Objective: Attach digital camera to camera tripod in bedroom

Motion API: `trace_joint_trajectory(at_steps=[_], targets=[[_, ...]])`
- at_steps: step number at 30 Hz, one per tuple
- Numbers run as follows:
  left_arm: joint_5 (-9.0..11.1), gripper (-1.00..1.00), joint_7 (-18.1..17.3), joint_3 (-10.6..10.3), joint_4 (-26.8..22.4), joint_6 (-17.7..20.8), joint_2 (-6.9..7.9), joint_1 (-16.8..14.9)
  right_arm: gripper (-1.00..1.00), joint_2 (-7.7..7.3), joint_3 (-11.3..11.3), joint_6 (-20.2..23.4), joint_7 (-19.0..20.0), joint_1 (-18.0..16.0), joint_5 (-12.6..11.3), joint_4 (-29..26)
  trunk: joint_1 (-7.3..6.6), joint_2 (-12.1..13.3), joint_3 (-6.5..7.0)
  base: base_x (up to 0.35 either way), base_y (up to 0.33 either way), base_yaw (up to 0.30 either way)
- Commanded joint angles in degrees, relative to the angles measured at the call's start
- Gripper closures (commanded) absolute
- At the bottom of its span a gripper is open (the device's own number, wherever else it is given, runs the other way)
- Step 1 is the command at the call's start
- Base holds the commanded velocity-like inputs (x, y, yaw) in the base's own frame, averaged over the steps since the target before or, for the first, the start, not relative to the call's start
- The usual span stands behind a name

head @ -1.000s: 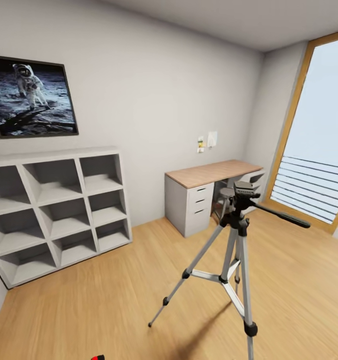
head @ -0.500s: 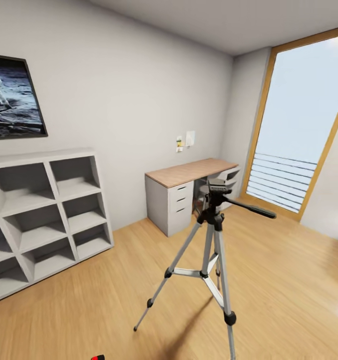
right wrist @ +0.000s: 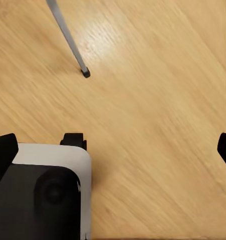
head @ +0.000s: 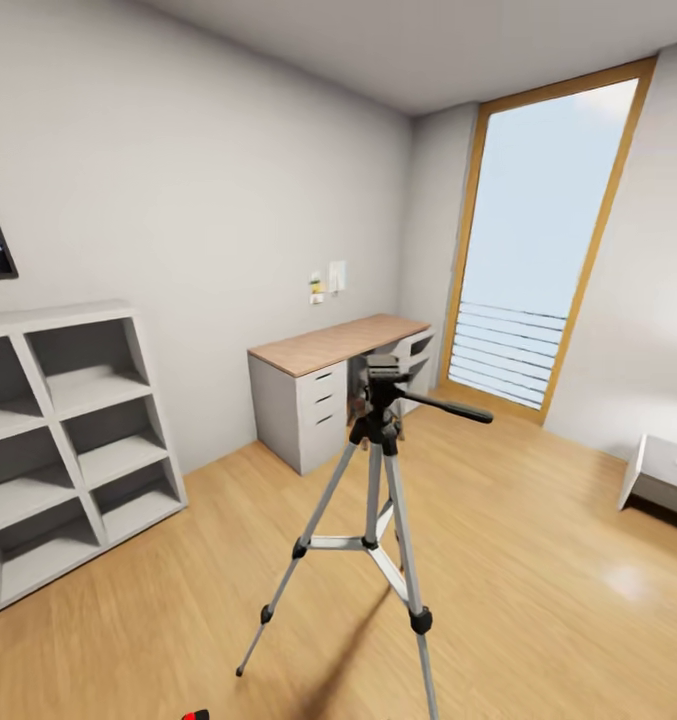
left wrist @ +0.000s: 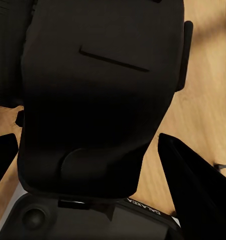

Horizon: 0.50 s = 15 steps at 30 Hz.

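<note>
Left gripper [left wrist: 87, 150] clamps the digital camera [left wrist: 100, 90]; right gripper [right wrist: 113, 150] hangs spread above the wooden floor [right wrist: 158, 100]. Close ahead, the camera tripod [head: 376, 500] stands upright. Beyond are grey cube shelves [head: 68, 440], a desk [head: 323, 385] and a tall window [head: 538, 230].

1 camera tripod [head: 379, 470], 1 desk [head: 323, 345], 1 cube shelf [head: 58, 450], 1 window [head: 533, 250].

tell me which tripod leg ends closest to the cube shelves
The leg slanting to the head view's left of the camera tripod: its black foot lands on the shelves' side, while one other runs down toward the picture's bottom edge and the third goes to the back.
</note>
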Motion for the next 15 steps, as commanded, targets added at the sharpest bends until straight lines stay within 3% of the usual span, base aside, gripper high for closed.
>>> trace_joint_trajectory(at_steps=[1,15], targets=[[0.38,1.00,0.27,-0.51,-0.08,-0.10,0.01,-0.02,-1.00,-0.03,-0.49,-0.33,0.12,-0.10,0.51,0.19,0.01,-0.07,-0.09,0.000,0.000,-0.286],[0.67,1.00,0.18,-0.47,-0.08,-0.03,0.04,-0.02,-1.00,-0.04,-0.50,-0.39,0.12,-0.10,0.51,0.19,0.01,-0.07,-0.09,0.000,0.000,-0.264]])
